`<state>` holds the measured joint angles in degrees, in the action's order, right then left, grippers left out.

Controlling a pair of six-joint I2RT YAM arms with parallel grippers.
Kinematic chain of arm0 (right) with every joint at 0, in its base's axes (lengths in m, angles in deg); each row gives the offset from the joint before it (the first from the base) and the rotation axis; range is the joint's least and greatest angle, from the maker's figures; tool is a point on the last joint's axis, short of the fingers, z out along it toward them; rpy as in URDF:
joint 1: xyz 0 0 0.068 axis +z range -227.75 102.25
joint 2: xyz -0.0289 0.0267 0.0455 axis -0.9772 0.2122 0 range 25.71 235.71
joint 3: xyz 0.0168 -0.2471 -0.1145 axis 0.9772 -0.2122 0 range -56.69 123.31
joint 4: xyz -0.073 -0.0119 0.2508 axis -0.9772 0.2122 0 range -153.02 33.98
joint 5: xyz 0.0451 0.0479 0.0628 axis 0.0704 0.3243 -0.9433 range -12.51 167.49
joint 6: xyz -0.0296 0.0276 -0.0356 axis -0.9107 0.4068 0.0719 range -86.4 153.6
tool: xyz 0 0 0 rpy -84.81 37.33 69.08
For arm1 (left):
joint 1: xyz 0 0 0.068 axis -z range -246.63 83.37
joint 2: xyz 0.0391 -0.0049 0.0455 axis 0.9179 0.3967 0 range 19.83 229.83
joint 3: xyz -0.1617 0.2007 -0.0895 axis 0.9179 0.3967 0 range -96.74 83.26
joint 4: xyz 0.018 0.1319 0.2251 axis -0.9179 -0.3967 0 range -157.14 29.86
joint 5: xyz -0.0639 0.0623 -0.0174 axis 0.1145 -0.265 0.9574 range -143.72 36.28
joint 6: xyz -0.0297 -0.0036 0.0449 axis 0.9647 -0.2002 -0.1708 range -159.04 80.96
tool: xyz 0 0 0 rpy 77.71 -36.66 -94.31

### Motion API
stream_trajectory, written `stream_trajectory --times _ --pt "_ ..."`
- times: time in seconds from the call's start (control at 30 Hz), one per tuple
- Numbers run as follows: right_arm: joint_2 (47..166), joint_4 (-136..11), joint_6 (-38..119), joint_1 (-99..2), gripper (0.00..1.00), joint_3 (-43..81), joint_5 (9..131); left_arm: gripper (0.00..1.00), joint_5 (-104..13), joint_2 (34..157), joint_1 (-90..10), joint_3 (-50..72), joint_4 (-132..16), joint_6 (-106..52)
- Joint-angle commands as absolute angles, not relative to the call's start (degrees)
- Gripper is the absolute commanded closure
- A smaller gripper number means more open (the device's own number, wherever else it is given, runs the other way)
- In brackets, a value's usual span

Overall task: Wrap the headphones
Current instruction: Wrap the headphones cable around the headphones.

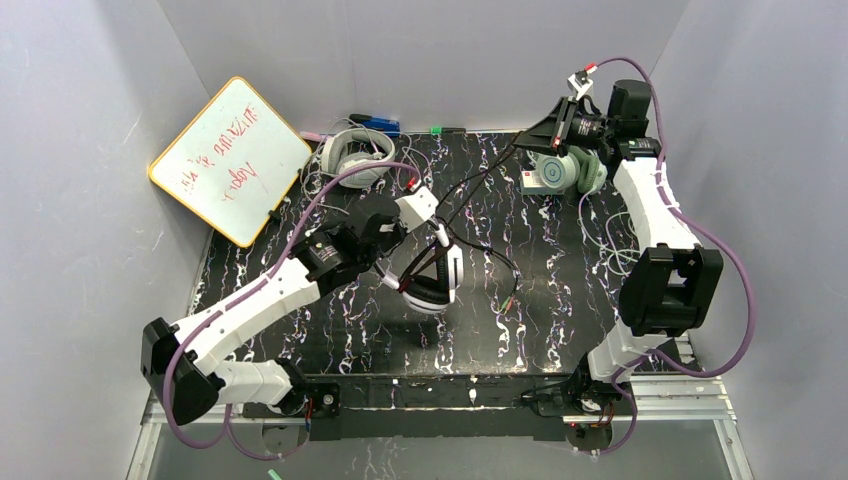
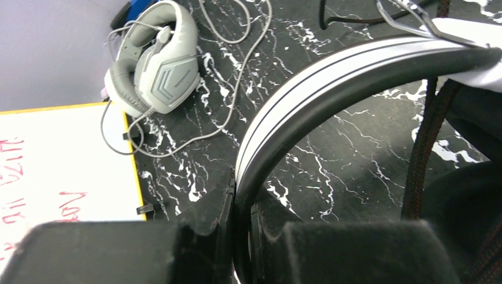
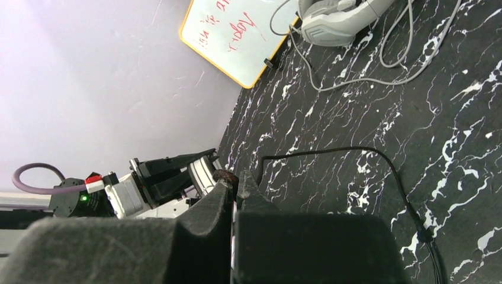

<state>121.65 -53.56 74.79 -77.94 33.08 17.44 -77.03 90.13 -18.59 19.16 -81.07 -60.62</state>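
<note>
My left gripper (image 1: 400, 248) (image 2: 241, 189) is shut on the striped headband of the black-and-white headphones (image 1: 432, 285) (image 2: 308, 89) and holds them above the middle of the black marbled mat (image 1: 540, 300). My right gripper (image 1: 524, 144) (image 3: 235, 183) is shut on their dark braided cable (image 1: 478, 185) (image 3: 228, 176), raised at the back right, with the cable running down-left to the headset. The mint-green headphones (image 1: 562, 172) lie under my right wrist, their pale cable (image 1: 610, 235) loose beside them. The grey/white headphones (image 1: 355, 155) (image 2: 157, 65) (image 3: 337, 18) lie at the back left with their grey cable (image 2: 237, 89) spread out.
A yellow-framed whiteboard (image 1: 230, 160) (image 2: 59, 160) (image 3: 237, 35) leans at the back left. A blue object (image 1: 375, 123) and a small green one (image 1: 440, 130) lie by the back wall. A loop of black cable (image 3: 355, 151) rests on the mat. Walls close in on three sides.
</note>
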Motion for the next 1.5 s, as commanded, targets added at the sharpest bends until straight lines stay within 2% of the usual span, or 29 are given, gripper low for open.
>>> stream_trajectory --times 0.0,0.07,0.27,0.53,0.7,0.83,1.0,1.2,1.3,1.47 --pt "117.93 -51.11 71.88 -79.51 0.99 38.3 20.72 1.0 -83.55 90.04 -17.76 19.21 -87.89 -61.95" --pt "116.96 -49.04 70.57 -79.51 0.99 38.34 20.9 1.0 -88.01 92.65 -17.76 17.52 -90.57 -60.51" --pt "113.15 -43.12 67.26 -79.25 0.99 37.24 21.39 1.0 -112.55 101.13 -17.74 13.93 -94.86 -57.31" --pt "108.03 -35.93 63.87 -77.88 0.99 36.79 20.65 1.0 -125.55 105.05 -17.93 6.63 -94.1 -52.17" --pt "103.47 -35.55 65.69 -69.56 0.99 34.64 23.86 1.0 -134.96 113.49 -19.75 -2.35 -100.01 -42.21" --pt "100.72 -34.3 66.26 -61.65 0.99 31.73 26.51 1.0 -130.72 122.0 -23.7 -16.04 -116.66 -24.68" --pt "96.21 -34.16 67.25 -56.12 0.99 25.12 28.76 1.0 -118.35 124.94 -29.18 -24.98 -119.43 -17.31" --pt "92.78 -40.72 71.18 -50.71 0.99 14.28 30.01 1.0 -106.66 118.77 -32.48 -21.69 -109.99 -13.55" --pt "91.5 -49.11 75.99 -46.88 0.99 10.05 31.96 1.0 -94.53 116.85 -36.89 -20.67 -108.53 -5.88" --pt "94.01 -54.57 77.44 -38.94 0.99 8.24 37.23 1.0 -82.87 111.93 -40.64 -14.65 -102.89 3.24"
